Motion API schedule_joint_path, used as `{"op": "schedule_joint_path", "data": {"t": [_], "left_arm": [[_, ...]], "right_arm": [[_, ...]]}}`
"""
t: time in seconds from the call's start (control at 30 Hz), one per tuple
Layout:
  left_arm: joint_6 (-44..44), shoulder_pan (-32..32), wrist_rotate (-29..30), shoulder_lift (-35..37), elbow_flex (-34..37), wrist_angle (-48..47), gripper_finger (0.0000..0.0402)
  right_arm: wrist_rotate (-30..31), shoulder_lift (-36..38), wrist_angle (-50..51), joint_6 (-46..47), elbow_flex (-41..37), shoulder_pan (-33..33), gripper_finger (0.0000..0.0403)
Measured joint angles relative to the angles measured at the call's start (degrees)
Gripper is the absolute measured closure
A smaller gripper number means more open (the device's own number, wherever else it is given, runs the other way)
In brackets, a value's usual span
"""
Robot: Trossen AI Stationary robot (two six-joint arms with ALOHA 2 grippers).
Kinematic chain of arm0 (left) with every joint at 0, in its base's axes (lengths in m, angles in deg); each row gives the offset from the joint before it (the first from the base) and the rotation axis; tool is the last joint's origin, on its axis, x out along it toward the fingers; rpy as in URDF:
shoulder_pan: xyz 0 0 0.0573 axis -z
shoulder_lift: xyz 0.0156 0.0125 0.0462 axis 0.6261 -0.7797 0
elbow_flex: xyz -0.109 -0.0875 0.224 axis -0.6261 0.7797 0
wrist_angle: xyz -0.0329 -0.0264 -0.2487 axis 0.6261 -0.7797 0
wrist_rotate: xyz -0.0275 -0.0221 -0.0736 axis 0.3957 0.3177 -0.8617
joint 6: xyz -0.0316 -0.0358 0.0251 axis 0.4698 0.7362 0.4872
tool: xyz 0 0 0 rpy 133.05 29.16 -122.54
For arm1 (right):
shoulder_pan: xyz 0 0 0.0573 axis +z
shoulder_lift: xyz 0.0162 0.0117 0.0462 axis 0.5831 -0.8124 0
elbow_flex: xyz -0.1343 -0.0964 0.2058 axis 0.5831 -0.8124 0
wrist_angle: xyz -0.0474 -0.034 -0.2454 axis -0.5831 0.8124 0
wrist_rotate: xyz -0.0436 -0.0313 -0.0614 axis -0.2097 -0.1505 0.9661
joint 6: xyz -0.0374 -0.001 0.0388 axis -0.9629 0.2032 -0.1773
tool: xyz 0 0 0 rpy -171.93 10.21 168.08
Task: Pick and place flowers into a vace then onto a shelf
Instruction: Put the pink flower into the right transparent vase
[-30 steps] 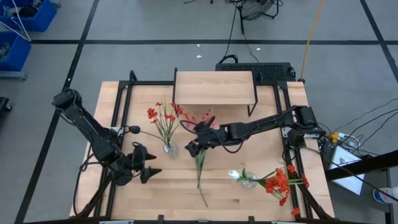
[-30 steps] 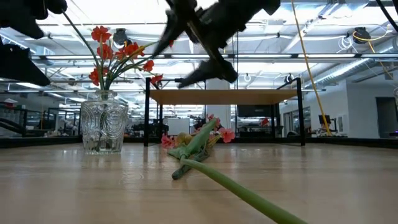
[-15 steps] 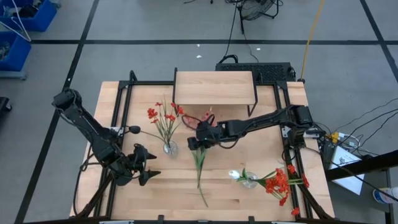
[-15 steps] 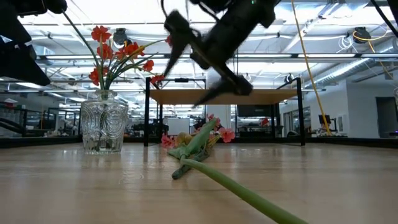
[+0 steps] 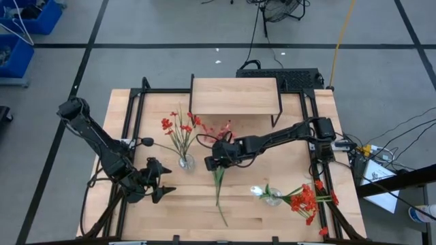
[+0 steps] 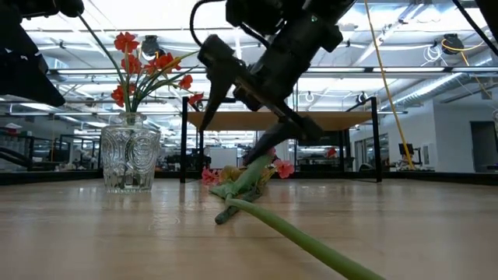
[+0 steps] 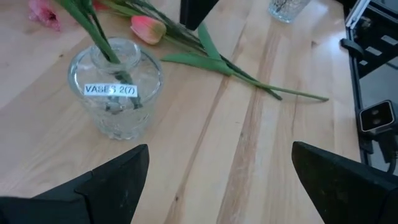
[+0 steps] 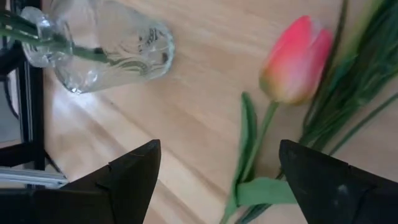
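Note:
Loose flowers [image 5: 218, 178] lie flat on the table, green stems pointing at the near edge and pink blossoms [image 6: 264, 169] toward the shelf [image 5: 235, 95]. A pink bud [image 8: 295, 59] shows among them. My right gripper [image 5: 212, 161] hovers open over their upper stems [image 8: 219, 150], with the bud and leaves between its fingers and nothing held. A glass vase [image 5: 185, 162] with red flowers stands just to its left [image 6: 128, 159]. My left gripper [image 5: 162, 185] waits open near that labelled vase [image 7: 115, 93].
A second glass vase [image 5: 272, 197] with red flowers [image 5: 306, 201] sits near the table's right near corner. The shelf stands at the far edge on black legs [image 6: 280, 120]. Black frame rails run along both table sides. The loose flowers' stems lie between the vases.
My right gripper has come down toward the loose flowers and shifted slightly toward the near edge, its fingers staying open. The flowers and both vases have not moved.

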Motion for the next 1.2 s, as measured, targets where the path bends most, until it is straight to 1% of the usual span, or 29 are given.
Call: {"op": "schedule_joint_path", "data": {"t": [0.2,0.3,0.33,0.5,0.6,0.77,0.93,1.03,1.2], "left_arm": [[-1.5,0.0,0.6,0.0,0.0,-0.1,0.0002],[-1.7,0.0,0.6,0.0,0.0,-0.1,0.0002],[-1.8,0.0,0.6,0.0,0.0,-0.2,0.0002],[-2.1,0.0,0.6,0.0,0.0,-0.3,0.0002],[-2.1,0.0,0.6,0.0,0.0,-0.3,0.0002],[-2.1,0.0,0.6,0.0,0.0,-0.4,0.0002],[-2.3,0.0,0.6,0.0,0.0,-0.5,0.0002],[-2.3,0.0,0.6,0.0,0.0,-0.5,0.0002],[-2.1,0.0,0.6,0.0,0.0,-0.5,0.0002]], "right_arm": [[0.2,-2.3,0.0,-1.1,0.0,-0.2,0.0085],[-0.1,-2.5,1.6,-2.1,-0.1,-0.1,0.0086],[-0.1,-3.2,0.6,-2.2,-0.1,-0.1,0.0087],[-0.2,-4.7,-0.1,-1.7,0.1,-0.2,0.0110],[0.1,-4.9,0.9,-1.6,0.2,-0.2,0.0133],[2.4,-5.0,1.3,-4.3,0.1,-0.1,0.0178],[2.8,-5.0,2.0,-4.9,0.0,-0.4,0.0224],[2.6,-5.1,2.2,-5.6,0.0,-0.7,0.0256],[2.7,-5.2,1.8,-6.1,-0.1,-1.1,0.0323]]}}
